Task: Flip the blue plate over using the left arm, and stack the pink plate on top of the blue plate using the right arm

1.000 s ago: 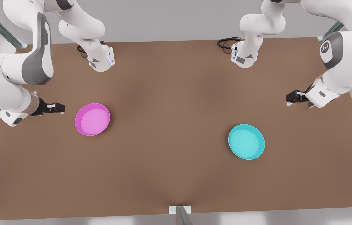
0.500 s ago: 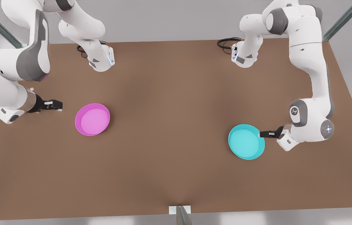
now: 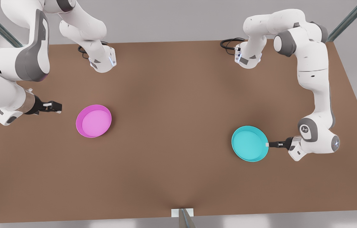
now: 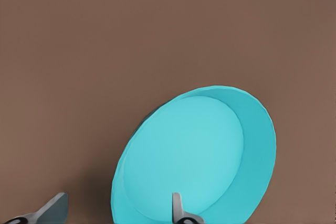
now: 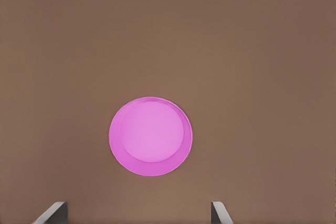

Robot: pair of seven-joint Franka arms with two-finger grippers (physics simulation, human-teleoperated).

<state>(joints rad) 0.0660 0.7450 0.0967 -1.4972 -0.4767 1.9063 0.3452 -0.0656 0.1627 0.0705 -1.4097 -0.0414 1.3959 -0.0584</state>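
Note:
The blue plate lies rim up on the brown table at the front view's right, also close up in the left wrist view. My left gripper is at its right-hand edge, low over the table. It is open, one finger inside the dish and one outside, with the rim between them. The pink plate lies rim up at the front view's left, and again in the right wrist view. My right gripper hangs open to the left of the pink plate, apart from it.
Both arm bases stand at the table's far edge with black cables beside them. A small white bracket sits at the near edge. Bare brown table stretches between the two plates.
The left arm has swung down from the table's right side, bringing its gripper to the blue plate's rim. The right gripper has drifted slightly away from the pink plate. Both plates stay put.

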